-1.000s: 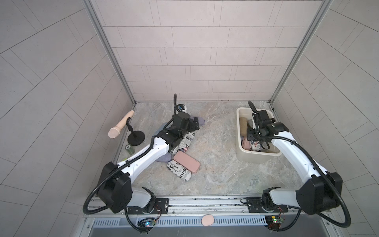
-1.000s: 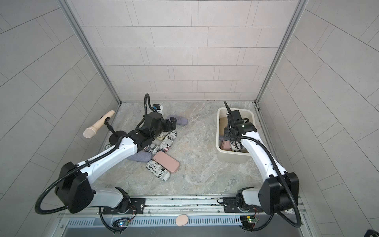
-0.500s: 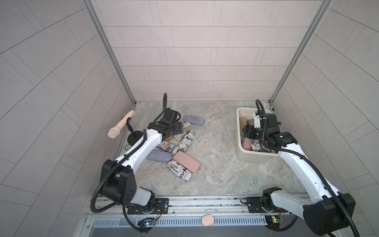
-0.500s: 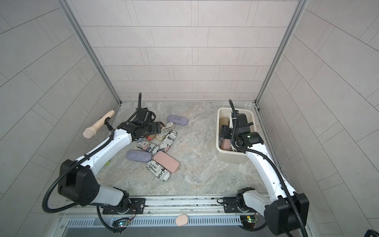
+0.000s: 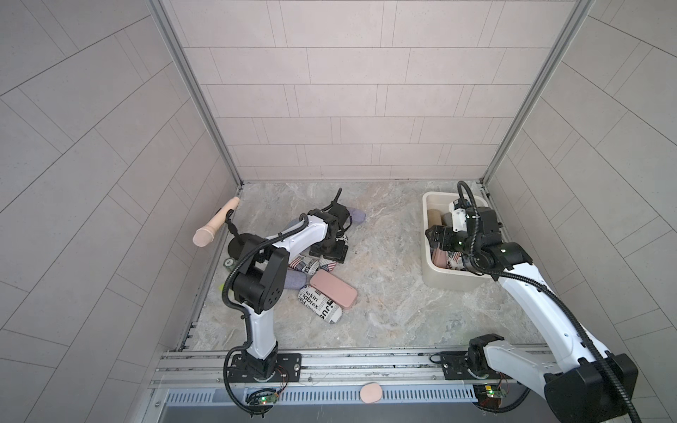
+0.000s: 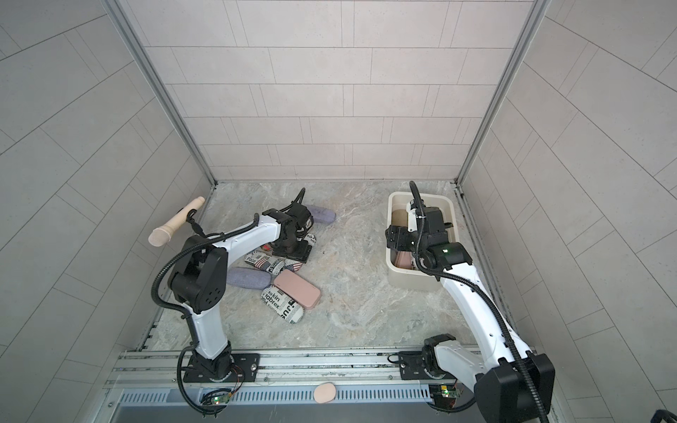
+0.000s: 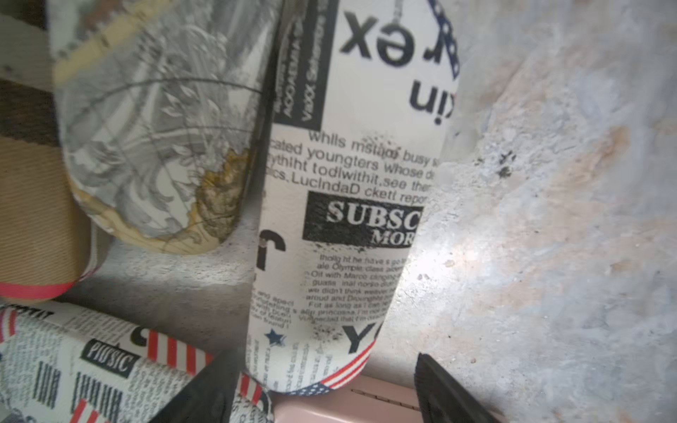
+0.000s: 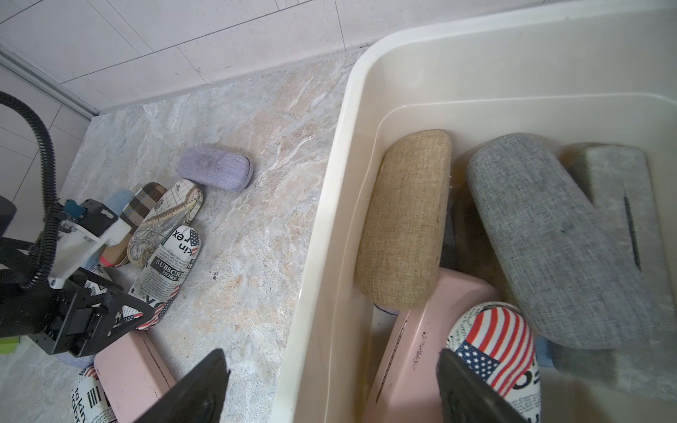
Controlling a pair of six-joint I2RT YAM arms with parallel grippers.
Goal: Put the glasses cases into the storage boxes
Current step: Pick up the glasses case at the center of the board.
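Several glasses cases lie piled on the marble floor at the left: a pink case (image 5: 333, 293), a newsprint case (image 5: 318, 307), lilac cases (image 5: 357, 216), and flag-print ones (image 5: 307, 263). My left gripper (image 5: 328, 252) (image 7: 326, 399) is open and low over the pile. Its fingers straddle the end of a newsprint case (image 7: 348, 219) without gripping it. The cream storage box (image 5: 428, 278) (image 8: 329, 219) holds a tan case (image 8: 406, 219), a grey case (image 8: 564, 238), a pink case (image 8: 421, 329) and a flag-print case (image 8: 494, 340). My right gripper (image 5: 437, 238) (image 8: 335, 392) hangs open and empty above the box's left wall.
A beige microphone (image 5: 216, 227) on a black stand (image 5: 238, 245) leans by the left wall, close to the pile. Tiled walls close in three sides. The arm rail (image 5: 329, 362) runs along the front, with a pink oval (image 5: 370, 393) below it.
My right gripper's jaws have widened and it has shifted from inside the box to over its left wall. My left gripper has swung across the pile and dropped over the newsprint case.
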